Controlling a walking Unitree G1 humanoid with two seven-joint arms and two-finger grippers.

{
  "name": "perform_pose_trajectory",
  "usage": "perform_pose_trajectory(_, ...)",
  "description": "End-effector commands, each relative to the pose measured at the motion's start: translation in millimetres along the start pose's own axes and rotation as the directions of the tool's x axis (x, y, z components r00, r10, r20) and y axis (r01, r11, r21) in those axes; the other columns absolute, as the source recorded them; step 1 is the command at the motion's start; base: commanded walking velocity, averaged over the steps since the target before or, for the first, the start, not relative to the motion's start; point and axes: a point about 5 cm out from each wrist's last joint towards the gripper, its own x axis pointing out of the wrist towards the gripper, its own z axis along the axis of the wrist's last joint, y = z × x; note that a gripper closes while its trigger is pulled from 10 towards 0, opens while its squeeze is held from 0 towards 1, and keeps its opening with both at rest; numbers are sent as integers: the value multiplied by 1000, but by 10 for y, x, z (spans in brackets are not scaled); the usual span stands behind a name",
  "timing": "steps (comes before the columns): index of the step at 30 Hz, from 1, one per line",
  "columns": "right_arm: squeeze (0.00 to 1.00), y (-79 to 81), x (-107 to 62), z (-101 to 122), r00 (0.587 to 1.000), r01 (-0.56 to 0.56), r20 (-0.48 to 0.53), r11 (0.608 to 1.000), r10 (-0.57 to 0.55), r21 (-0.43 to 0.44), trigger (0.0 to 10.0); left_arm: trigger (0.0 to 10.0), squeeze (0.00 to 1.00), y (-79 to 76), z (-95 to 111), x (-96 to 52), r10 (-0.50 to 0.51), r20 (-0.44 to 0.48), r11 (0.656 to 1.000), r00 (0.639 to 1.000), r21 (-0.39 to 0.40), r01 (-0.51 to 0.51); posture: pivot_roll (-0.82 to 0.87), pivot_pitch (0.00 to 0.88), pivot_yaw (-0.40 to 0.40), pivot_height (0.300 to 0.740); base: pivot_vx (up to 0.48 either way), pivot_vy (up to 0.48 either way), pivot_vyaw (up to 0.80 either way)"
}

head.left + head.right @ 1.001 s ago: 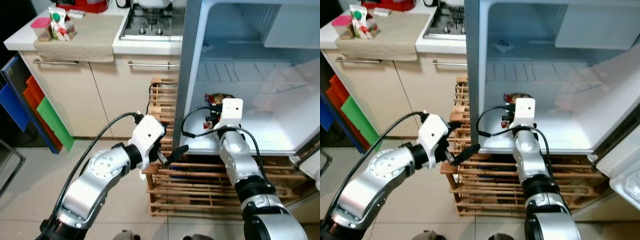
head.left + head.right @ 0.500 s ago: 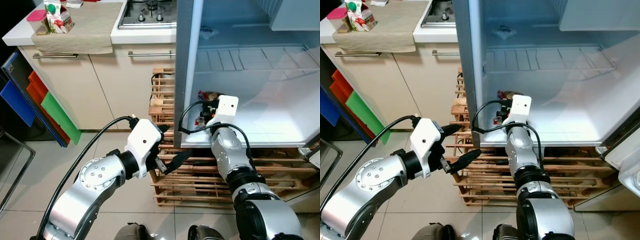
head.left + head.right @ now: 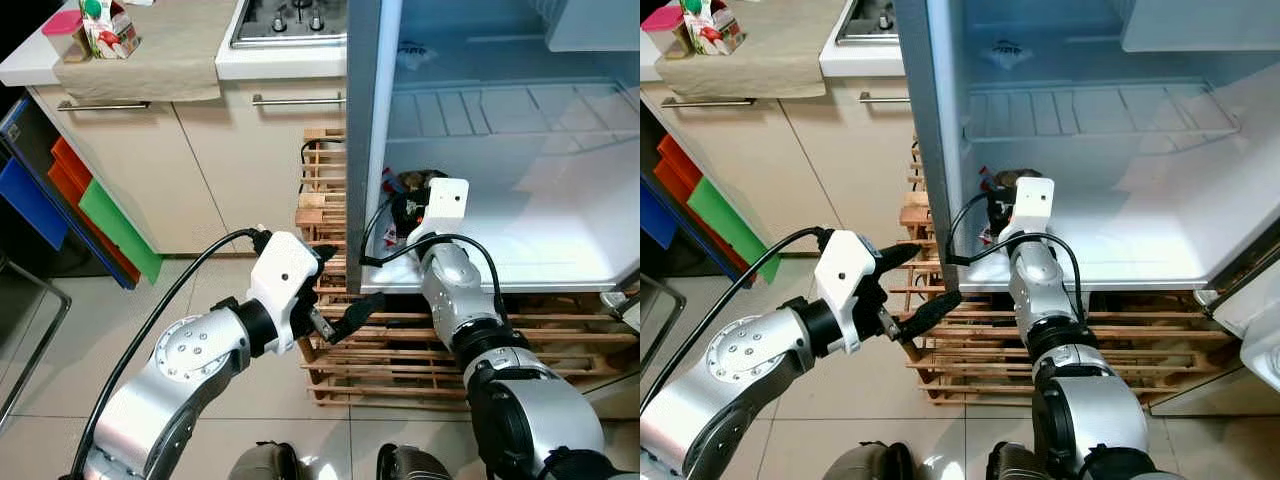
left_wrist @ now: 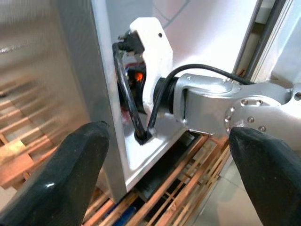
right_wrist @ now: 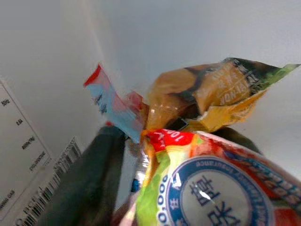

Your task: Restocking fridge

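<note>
in the left eye view you had the right tool (image 3: 405,203) reached deep into the open fridge (image 3: 520,230), low at its left inner corner, with the colourful snack packet (image 3: 412,183) just ahead of the white wrist housing on the bottom shelf; the left tool (image 3: 345,305) hung outside, in front of the wooden pallet rack (image 3: 400,350) under the fridge, fingers spread and empty. in the right eye view the same held, and on the tabletop (image 3: 750,45) far to your left a juice carton (image 3: 702,22) and a pink-lidded tub (image 3: 662,25) waited to be stocked. in the left wrist view its two fingers stood wide apart with nothing between them, framing the fridge edge and your right arm. in the right wrist view the packet pressed close against one dark finger (image 5: 82,186) by the fridge wall; i could not tell whether the fingers gripped it or had let go. you looked to be at the placing step; next you would need to free the packet, draw the arm straight out clear of the door frame, then turn toward the tabletop.
</note>
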Motion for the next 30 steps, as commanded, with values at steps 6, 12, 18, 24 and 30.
perform_pose_trajectory(6,1000,112,42,-1,999,11,-36,988,-5,157,10000,10000,0,89,3,3,-12,-11,1000,1000,17,12,121,124,114,740,0,0,0)
perform_pose_trajectory(12,1000,88,40,1,999,3,-32,997,0,74,10000,10000,0,90,14,44,-18,-1,1000,1000,17,18,107,113,110,740,0,0,0)
perform_pose_trajectory(18,1000,8,47,31,999,15,-28,1000,-15,-1,10000,10000,0,65,-2,79,-30,14,999,999,-14,30,90,100,90,740,0,0,0)
perform_pose_trajectory(24,1000,-82,21,31,999,43,-17,998,-44,-51,10000,10000,0,55,-29,128,-38,6,999,999,-1,38,79,57,48,740,0,0,0)
perform_pose_trajectory(30,1000,-185,-74,-33,996,91,-16,992,-90,87,10000,10000,0,129,-46,159,-12,7,1000,1000,1,12,69,0,33,740,0,0,0)
